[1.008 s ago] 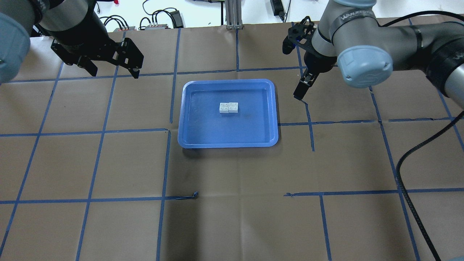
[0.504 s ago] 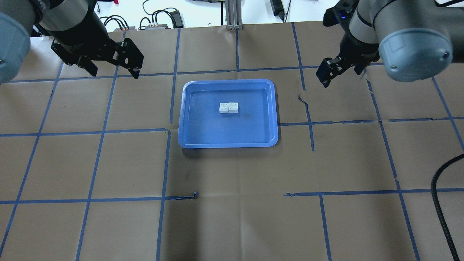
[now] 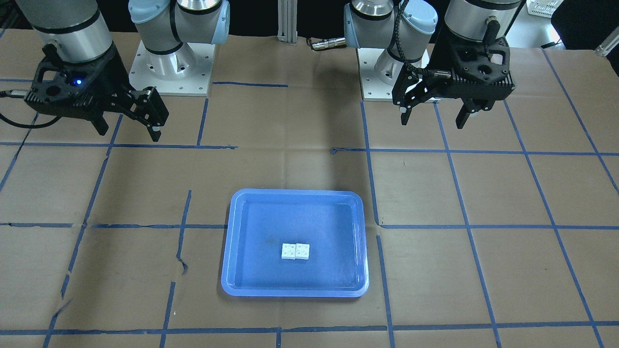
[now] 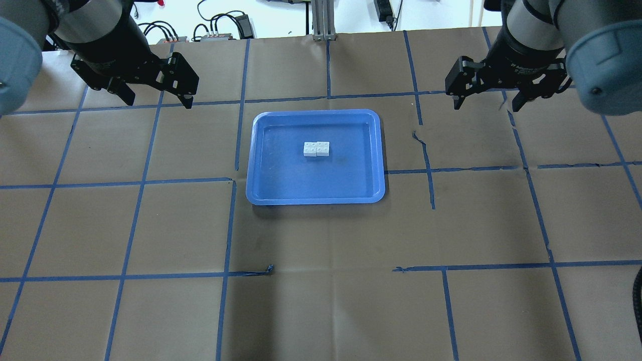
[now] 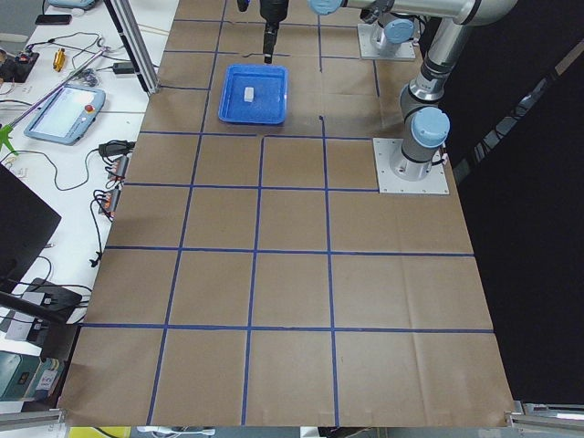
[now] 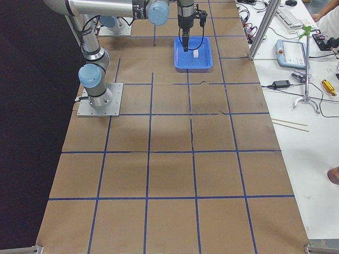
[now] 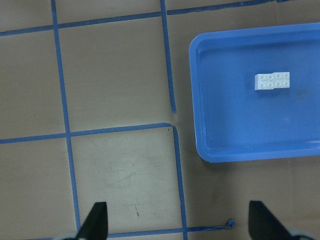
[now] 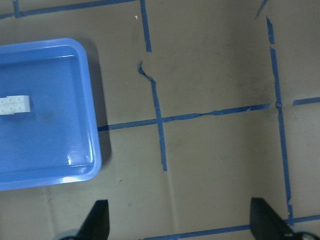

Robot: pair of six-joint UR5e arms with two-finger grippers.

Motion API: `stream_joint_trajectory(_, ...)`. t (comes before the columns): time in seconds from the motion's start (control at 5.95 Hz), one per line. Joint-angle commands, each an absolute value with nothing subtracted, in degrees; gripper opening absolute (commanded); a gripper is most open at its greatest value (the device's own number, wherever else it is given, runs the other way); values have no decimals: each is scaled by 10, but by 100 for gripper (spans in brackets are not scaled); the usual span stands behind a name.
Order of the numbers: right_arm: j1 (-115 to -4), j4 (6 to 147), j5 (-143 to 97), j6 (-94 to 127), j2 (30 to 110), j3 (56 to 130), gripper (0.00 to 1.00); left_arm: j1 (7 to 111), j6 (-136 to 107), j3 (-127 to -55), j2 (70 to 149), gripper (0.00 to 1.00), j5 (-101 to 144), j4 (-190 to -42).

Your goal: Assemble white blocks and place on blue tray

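Now the joined white blocks (image 4: 316,149) sit inside the blue tray (image 4: 315,200), with the left gripper (image 4: 158,99) and right gripper (image 4: 486,104) both spread wide, well clear of it on either side

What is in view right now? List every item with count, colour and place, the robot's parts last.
blue tray: one, blue, on the table in front of the robot.
white blocks: two, white, joined side by side near the tray's middle.
table: one, brown paper with blue tape grid.
teach pendant: one, grey, blue screen, on the white side bench.
left hand: one, black, open and empty, above the table left of the tray.
right hand: one, black, open and empty, above the table right of the tray.
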State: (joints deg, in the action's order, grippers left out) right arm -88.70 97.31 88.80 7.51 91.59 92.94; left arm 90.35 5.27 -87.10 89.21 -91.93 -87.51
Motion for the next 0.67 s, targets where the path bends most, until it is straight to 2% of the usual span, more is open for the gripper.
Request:
stream_joint_trajectory(0.0,-896,962,871,98,920,916,100,904,52,-871,892,99,-919,-875)
stream_joint_trajectory(0.5,-909,956,895,94,910,897,100,904,53,-871,892,99,-919,-875)
